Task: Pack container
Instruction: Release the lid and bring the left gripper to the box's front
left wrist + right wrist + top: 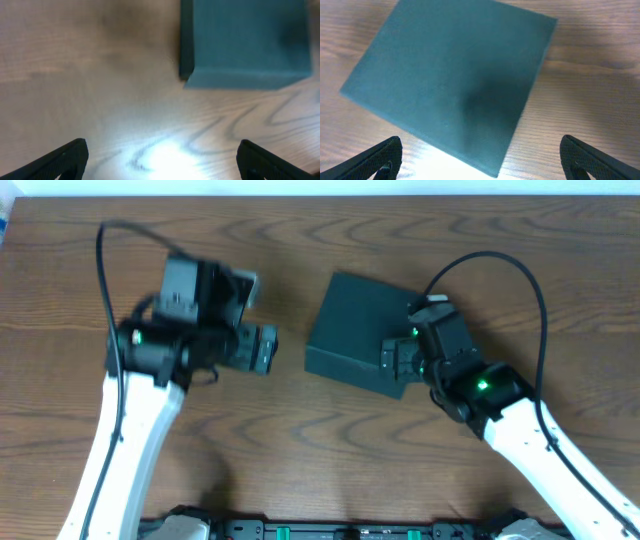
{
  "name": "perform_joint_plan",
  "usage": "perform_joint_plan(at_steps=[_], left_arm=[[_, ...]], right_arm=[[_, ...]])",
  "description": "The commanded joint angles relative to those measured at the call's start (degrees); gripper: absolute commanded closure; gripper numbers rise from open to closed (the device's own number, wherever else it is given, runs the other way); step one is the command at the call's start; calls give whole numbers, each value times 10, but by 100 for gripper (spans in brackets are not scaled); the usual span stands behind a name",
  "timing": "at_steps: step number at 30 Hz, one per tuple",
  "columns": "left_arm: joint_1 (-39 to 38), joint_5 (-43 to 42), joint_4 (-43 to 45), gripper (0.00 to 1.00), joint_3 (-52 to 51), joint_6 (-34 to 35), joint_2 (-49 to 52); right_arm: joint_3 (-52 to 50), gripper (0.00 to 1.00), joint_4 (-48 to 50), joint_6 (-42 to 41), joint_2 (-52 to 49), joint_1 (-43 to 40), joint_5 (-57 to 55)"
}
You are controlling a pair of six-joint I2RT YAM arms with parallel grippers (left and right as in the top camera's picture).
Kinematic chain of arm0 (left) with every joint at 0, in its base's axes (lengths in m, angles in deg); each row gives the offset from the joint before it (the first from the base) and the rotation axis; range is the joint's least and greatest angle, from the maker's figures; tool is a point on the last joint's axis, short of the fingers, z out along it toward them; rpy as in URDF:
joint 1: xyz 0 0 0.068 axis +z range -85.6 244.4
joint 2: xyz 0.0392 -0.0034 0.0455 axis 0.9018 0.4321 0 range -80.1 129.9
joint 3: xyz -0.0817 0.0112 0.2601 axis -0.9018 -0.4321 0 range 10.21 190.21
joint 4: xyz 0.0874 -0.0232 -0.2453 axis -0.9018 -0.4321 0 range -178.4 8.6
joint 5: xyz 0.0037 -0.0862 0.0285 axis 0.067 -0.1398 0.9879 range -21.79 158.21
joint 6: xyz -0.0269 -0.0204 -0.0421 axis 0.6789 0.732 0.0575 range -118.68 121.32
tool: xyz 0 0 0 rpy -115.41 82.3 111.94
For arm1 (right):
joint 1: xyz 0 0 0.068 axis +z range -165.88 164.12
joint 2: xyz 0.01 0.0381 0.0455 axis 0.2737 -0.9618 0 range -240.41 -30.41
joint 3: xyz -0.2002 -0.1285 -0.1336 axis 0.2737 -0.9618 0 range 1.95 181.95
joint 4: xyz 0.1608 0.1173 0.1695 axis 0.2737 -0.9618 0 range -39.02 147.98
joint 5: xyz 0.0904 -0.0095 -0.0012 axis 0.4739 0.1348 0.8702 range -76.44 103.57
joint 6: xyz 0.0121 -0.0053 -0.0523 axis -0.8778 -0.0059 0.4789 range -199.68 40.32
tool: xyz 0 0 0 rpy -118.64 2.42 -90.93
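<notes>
The container is a dark teal-green square box with its lid shut, lying flat on the wooden table at centre right. It also shows in the left wrist view and fills the right wrist view. My left gripper is open and empty, just left of the box, above bare wood. My right gripper is open and empty, over the box's near right corner. No snack packets are in view.
The table's far edge runs along the top of the overhead view. A black cable loops above the right arm. Another cable loops at the left arm.
</notes>
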Motion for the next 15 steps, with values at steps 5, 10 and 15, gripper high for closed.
perform_joint_plan(at_steps=[5,10,15], left_arm=[[-12,15,43,4,-147,63,-42],[-67,13,73,4,-185,78,-42],[-134,40,101,4,-205,105,-41]], right_arm=[[29,1,2,2,-42,-22,-6],[29,1,2,1,-77,-21,-6],[29,1,0,-1,-106,-21,-6]])
